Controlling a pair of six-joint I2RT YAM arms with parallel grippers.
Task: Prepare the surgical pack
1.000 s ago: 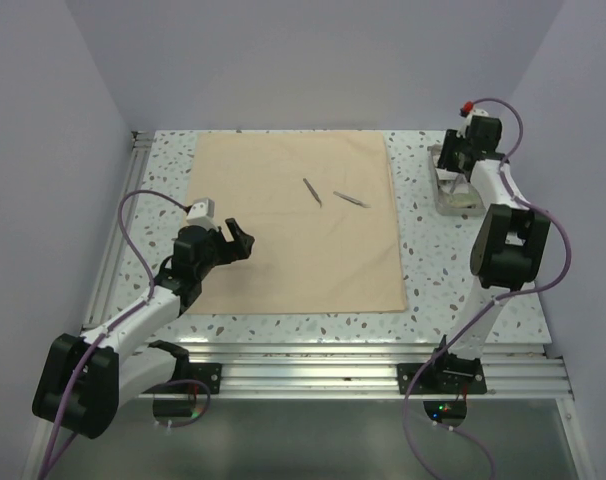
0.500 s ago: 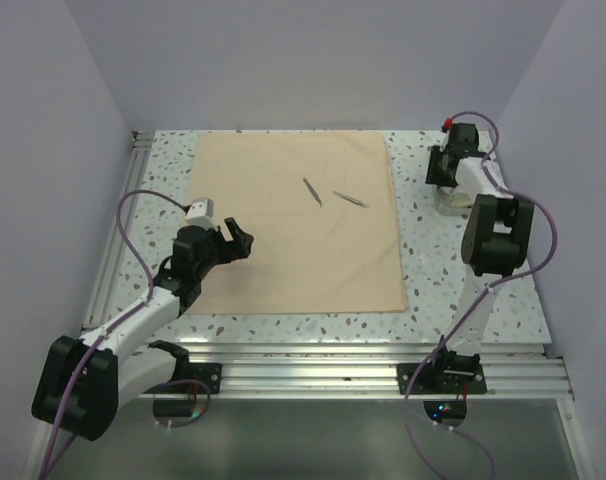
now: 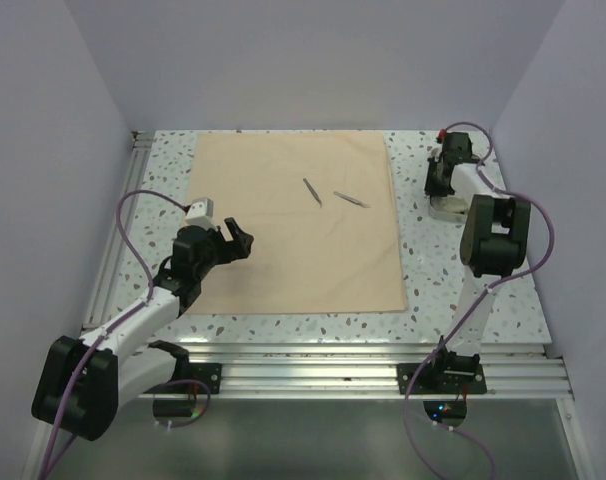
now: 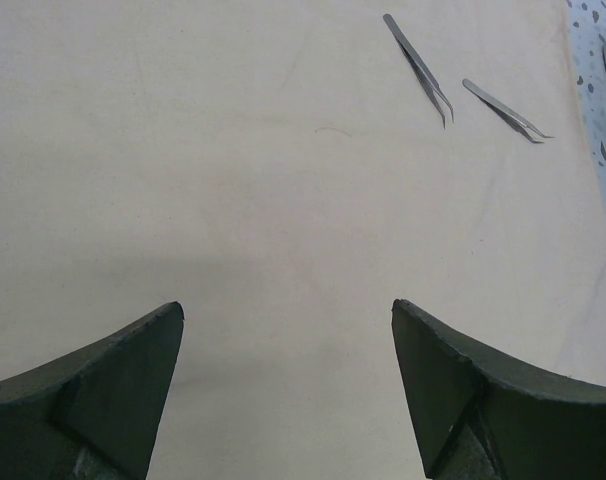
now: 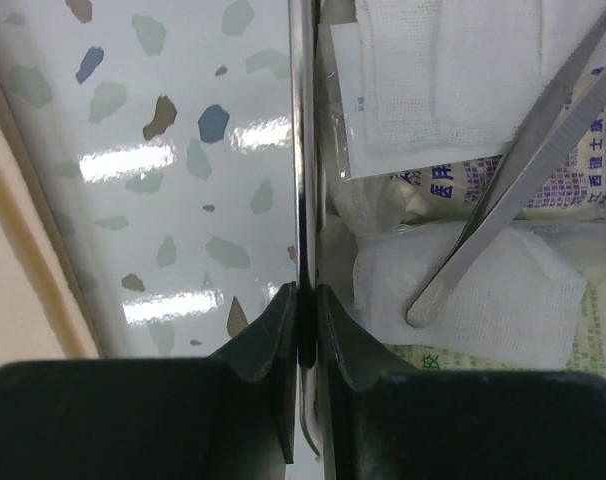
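A large tan cloth (image 3: 293, 225) lies flat on the table with two thin metal tweezers (image 3: 312, 192) (image 3: 350, 199) on its far half. My left gripper (image 3: 245, 240) hovers open over the cloth's near left part; in the left wrist view its jaws (image 4: 287, 308) stand wide apart above bare cloth (image 4: 233, 180), the tweezers (image 4: 420, 68) ahead. The small steel tray (image 3: 446, 208) sits right of the cloth. My right gripper (image 5: 304, 292) is shut on the tray's thin left wall (image 5: 302, 150). Inside lie white sachets (image 5: 453, 70) and a metal instrument (image 5: 523, 170).
Speckled tabletop (image 5: 163, 200) lies between the tray and the cloth's right edge (image 5: 13, 250). Purple walls stand close behind and on both sides. An aluminium rail (image 3: 333, 370) carries both arm bases at the near edge.
My right gripper has come down and slightly left onto the tray's left wall and closed on it. The left arm, cloth and tweezers have not moved.
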